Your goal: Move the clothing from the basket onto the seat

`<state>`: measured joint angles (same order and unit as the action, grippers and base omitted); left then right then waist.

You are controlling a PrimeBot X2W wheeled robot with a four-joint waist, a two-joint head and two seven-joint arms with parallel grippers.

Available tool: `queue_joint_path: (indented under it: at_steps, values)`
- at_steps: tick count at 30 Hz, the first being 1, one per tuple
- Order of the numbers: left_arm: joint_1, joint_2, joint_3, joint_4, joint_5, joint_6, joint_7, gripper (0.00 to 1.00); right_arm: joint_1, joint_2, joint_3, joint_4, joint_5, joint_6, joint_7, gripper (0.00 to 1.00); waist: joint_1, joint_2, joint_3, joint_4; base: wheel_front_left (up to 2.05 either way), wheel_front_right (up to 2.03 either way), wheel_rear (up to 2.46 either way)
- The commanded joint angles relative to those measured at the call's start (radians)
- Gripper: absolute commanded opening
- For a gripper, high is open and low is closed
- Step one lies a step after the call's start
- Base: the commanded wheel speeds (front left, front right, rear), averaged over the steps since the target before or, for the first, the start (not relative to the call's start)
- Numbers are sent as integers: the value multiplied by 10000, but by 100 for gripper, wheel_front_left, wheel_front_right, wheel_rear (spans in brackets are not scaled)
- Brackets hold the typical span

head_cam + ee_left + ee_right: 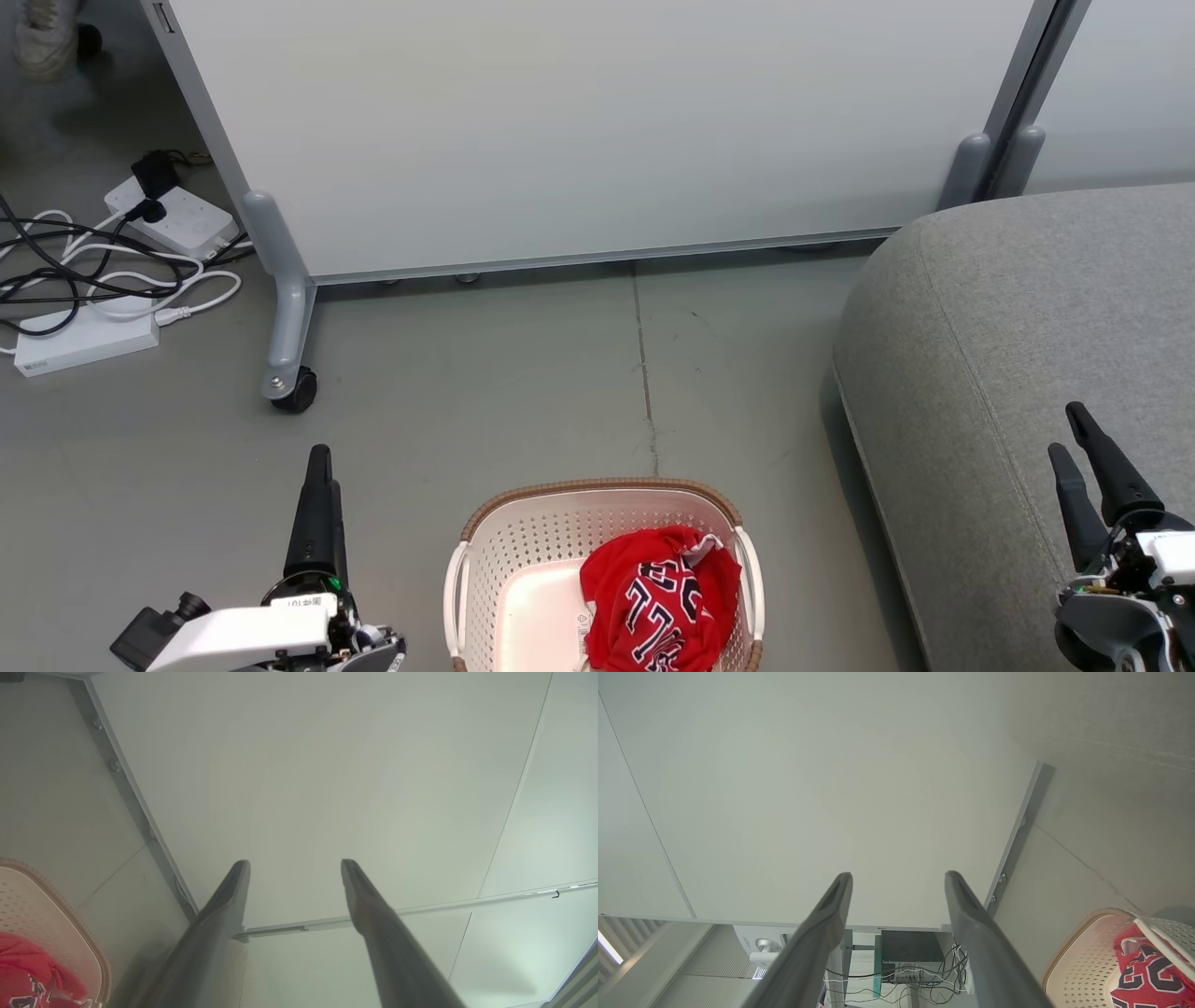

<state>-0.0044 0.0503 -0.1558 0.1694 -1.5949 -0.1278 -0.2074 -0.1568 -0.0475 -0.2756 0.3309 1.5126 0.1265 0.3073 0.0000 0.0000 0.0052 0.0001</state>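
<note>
— Where is the clothing [658, 597]?

— In the basket [597, 487], a crumpled red bundle against its right-hand wall. Black letters edged in white show on the top folds, and a bit of white trim shows at the upper right of the heap. The left half of the basket's pale floor is bare.

— And the basket itself?

— It stands on the floor [523, 373], at the bottom middle of the head view. The seat [1008, 355] is to its right, with a strip of floor between them; the seat's rounded corner points toward the partition panel [597, 131] behind.

— How is the left pincer [294, 863]?

— Wide, fingers well apart with nothing between them. It hangs to the left of the basket, apart from it, pointing toward the panel.

— And the right pincer [897, 876]?

— Also wide and holding nothing. In the head view it sits at the lower right, over the seat's grey fabric. I cannot tell whether it touches the fabric.

— Anything else around?

— White power strips [93, 271] with tangled black and white cables lie on the floor at the far left, beside the panel's castor [297, 387].
</note>
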Motion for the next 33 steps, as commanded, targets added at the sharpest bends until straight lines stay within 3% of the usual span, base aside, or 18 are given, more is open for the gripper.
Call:
queue_joint_path:
  at_steps: [1, 16, 33]
  values:
    - [-406, 132, -60, -114, 297, -18, -71, 100, -247, -219, 171, -242, -249, 33, -214, 100, 0, 0, -1, 3, 0, 0, 0]
    - [-959, 181, 192, -21, 3788, 1, -194, 100, -266, -374, 760, -1102, -4068, 39, -1367, 100, 0, 0, 4, 17, 0, 0, 0]
    - [-1354, 467, 32, 339, 7512, 609, -291, 100, -169, -684, 1860, -1851, -7997, 46, -2464, 100, 0, 0, -29, -3, 0, 0, 0]
